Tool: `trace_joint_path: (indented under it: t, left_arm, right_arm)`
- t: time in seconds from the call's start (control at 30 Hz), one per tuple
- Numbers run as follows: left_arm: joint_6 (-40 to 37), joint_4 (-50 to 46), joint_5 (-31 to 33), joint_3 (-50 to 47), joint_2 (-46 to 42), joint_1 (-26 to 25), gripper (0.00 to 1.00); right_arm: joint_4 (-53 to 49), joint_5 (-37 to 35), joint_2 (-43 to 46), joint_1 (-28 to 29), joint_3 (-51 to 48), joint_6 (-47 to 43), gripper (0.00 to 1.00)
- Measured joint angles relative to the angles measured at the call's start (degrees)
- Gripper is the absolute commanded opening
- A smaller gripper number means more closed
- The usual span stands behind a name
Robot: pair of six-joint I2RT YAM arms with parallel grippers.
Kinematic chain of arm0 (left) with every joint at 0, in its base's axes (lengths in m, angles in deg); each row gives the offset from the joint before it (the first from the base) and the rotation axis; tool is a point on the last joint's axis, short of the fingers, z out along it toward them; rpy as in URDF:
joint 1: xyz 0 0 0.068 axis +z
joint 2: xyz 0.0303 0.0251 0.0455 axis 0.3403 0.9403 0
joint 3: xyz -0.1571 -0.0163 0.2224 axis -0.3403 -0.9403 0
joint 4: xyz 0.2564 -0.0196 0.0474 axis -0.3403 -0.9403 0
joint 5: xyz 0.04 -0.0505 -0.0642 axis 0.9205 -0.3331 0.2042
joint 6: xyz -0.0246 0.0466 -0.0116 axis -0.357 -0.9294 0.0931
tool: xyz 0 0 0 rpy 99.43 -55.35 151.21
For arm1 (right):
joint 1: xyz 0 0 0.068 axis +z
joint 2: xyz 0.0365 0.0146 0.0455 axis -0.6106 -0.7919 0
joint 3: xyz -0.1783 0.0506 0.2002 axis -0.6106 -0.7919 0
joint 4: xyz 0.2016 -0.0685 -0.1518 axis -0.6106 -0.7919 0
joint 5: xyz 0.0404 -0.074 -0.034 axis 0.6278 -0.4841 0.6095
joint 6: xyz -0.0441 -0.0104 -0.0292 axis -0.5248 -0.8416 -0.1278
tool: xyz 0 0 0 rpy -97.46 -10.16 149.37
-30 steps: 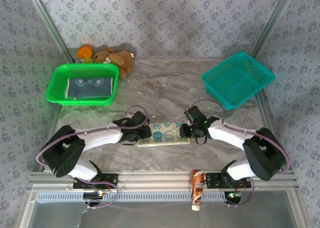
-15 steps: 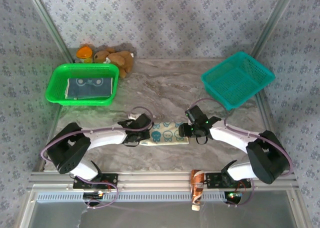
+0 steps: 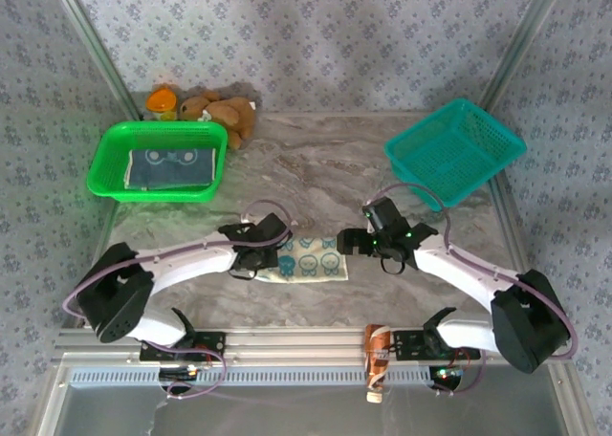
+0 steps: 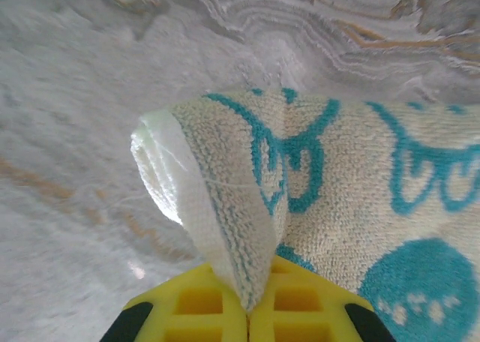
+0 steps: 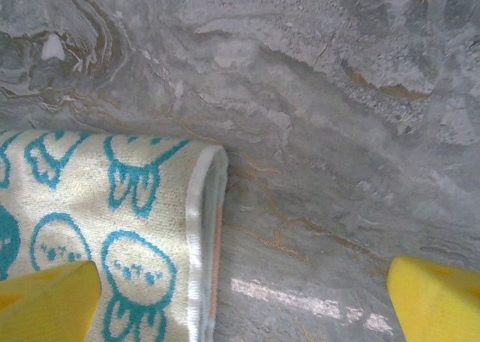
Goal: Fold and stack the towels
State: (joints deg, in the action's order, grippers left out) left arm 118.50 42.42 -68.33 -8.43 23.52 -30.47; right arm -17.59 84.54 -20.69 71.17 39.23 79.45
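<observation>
Left fingers [image 4: 217,310] now clamped on printed towel [image 4: 352,177] (right fingers [image 5: 46,293] newly apart)

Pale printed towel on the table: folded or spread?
Folded: the towel shows stacked layers at its edge; the left gripper pinches a doubled corner.

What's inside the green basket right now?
One folded blue-grey towel lies flat in the green basket, with a pale printed pattern facing up. The towel covers most of the basket floor, so whether another cloth sits beneath it cannot be seen.
</observation>
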Motion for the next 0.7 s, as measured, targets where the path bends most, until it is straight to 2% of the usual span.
trace_joint_path:
  t: [0.3, 0.47, 0.7]
  left_arm:
    - [-7.87, -16.57, 3.67, 12.83, -8.11, 2.14, 0.00]
    - [-14.78, -25.09, 5.64, 22.53, -9.20, 4.90, 0.00]
    - [-24.46, -32.09, 8.09, 35.87, -9.20, 9.49, 0.00]
  right_arm:
    - [-0.87, -0.02, 3.32, -0.85, 0.44, 0.00, 1.00]
    - [-2.43, -0.02, 5.14, -1.29, 2.38, -0.07, 1.00]
    - [-3.48, 0.07, 5.73, -2.12, 5.27, -0.76, 1.00]
